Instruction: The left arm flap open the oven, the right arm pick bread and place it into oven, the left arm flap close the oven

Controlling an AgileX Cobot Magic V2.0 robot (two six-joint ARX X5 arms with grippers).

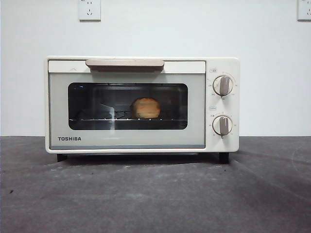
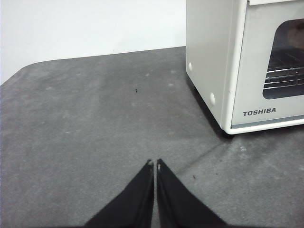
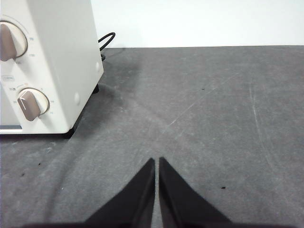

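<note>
The cream-white TOSHIBA oven [image 1: 141, 104] stands on the dark table with its door shut and its beige bar handle [image 1: 125, 63] at the top. The golden bread [image 1: 146, 108] lies on the wire rack inside, seen through the glass window. My left gripper [image 2: 155, 164] is shut and empty, low over the table, off the oven's [image 2: 228, 66] left front corner. My right gripper [image 3: 156, 160] is shut and empty, low over the table, off the oven's [image 3: 52, 61] knob side. Neither arm shows in the front view.
Two round knobs [image 1: 223, 85] sit on the oven's right panel. A black power cable [image 3: 107, 40] trails behind the oven. Grey table [image 1: 155, 194] spreads in front. Wall sockets [image 1: 89, 9] sit high on the white wall.
</note>
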